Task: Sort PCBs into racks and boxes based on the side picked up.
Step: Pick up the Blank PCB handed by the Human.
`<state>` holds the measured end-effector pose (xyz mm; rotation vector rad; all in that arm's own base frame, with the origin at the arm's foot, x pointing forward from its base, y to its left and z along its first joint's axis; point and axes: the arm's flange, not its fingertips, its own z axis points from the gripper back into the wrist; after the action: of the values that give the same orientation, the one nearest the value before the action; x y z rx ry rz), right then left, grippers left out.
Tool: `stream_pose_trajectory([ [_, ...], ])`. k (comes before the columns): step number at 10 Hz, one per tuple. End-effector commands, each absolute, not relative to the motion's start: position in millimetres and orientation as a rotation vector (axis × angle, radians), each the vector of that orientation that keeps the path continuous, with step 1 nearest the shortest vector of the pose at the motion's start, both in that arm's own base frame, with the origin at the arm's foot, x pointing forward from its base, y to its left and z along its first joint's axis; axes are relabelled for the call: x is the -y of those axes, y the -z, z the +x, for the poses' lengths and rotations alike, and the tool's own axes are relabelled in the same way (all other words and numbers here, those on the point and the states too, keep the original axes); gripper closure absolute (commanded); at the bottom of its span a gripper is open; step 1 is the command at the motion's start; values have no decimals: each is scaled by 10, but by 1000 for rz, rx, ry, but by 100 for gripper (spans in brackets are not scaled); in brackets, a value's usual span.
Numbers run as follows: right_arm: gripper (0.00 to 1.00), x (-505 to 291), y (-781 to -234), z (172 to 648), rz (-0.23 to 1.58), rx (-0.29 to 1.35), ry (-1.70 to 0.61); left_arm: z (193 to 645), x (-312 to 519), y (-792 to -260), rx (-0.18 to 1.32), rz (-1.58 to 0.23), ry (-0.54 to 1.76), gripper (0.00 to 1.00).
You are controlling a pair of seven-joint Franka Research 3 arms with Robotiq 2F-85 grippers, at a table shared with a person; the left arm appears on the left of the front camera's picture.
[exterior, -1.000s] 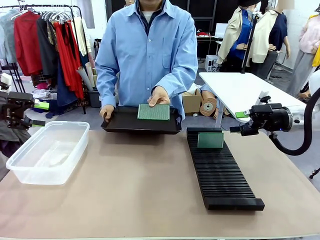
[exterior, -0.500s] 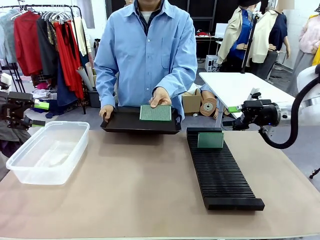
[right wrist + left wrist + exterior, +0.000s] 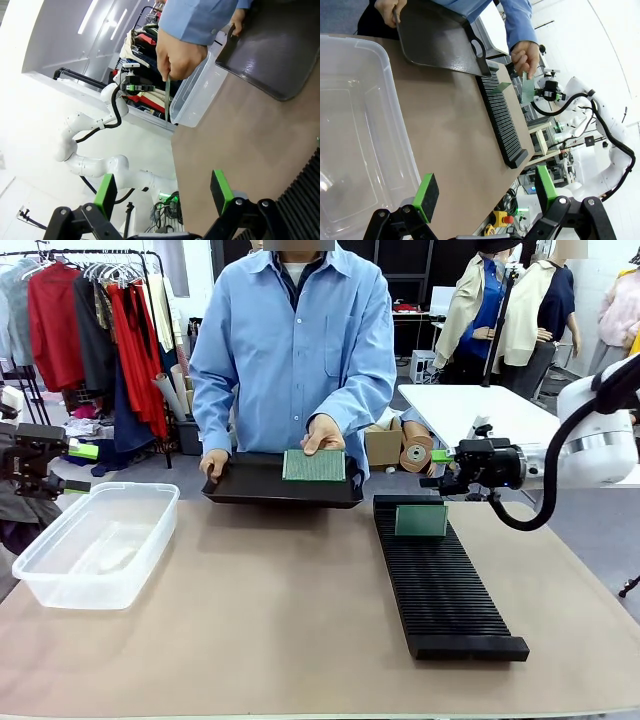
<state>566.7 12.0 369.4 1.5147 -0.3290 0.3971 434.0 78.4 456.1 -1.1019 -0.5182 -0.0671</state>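
I see one hand [image 3: 320, 432] of the person holding a PCB [image 3: 313, 466] upright, green face toward me, over the black tray [image 3: 250, 488] at the table's far edge. The other hand [image 3: 213, 464] grips the tray's left end. A second PCB [image 3: 420, 521] stands upright in a slot near the far end of the rack [image 3: 450, 600], also green side toward me. The rack lies on the table [image 3: 280, 630] right of middle, running from the far edge toward my side. My right gripper [image 3: 435, 470] hovers above the rack's far end, just right of the tray, pointing at the held PCB, near it but apart. Its jaws stand wide with nothing between them. My left gripper [image 3: 82, 468] hangs at the left edge, near the far end of the clear box [image 3: 60, 585], jaws wide as well, gripping nothing.
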Motion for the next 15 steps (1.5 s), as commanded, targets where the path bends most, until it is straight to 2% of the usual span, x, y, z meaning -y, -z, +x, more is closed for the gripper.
stream_pose_trajectory([
  [1, 0, -298, -3697, 5876, 1477, 367, -432, 4325, -782, -4577, 519, -1106, 72, 0],
  [9, 0, -929, -3659, 6268, 1431, 386, -482, 4325, -782, -4577, 519, -1106, 72, 0],
  [15, 0, -1349, -3667, 6313, 1471, 424, -491, 4325, -782, -4577, 519, -1106, 72, 0],
])
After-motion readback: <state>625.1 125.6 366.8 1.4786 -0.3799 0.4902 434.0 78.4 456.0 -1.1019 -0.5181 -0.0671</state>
